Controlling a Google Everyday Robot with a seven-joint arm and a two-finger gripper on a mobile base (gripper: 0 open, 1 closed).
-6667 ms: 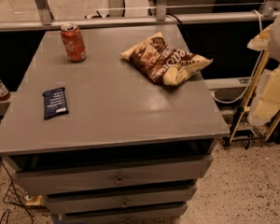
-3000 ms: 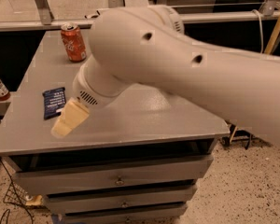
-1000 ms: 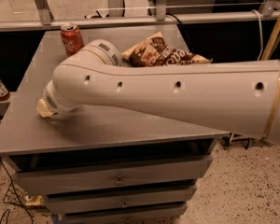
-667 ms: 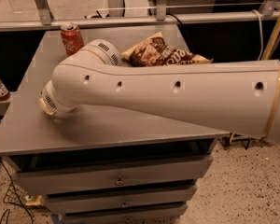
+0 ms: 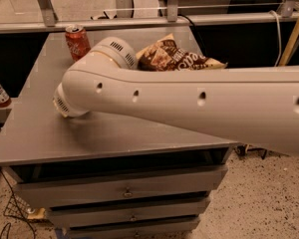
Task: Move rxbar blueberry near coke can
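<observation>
Claw point(image 5: 64, 114) sank behind arm point(image 5: 189, 103); over table's point(image 5: 35, 133) left.

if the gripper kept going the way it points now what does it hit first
Probably the table top: the gripper sits low at the table's left side, mostly hidden behind the arm's wrist, aimed down-left. Anything beneath it is hidden.

can point(image 5: 77, 41): red, white script, silver top
bag point(image 5: 175, 58): brown and cream, white lettering
arm point(image 5: 189, 103): off-white, a row of small dark holes along the side, dark vent slits at the joint
gripper point(image 5: 65, 114): pale cream sliver, peeking from under the arm's end over the table's left part
table point(image 5: 35, 133): plain grey top
drawers point(image 5: 154, 183): same grey, small metal locks
bottle point(image 5: 0, 94): dark, red label
floor point(image 5: 269, 203): pale, dark speckles
</observation>
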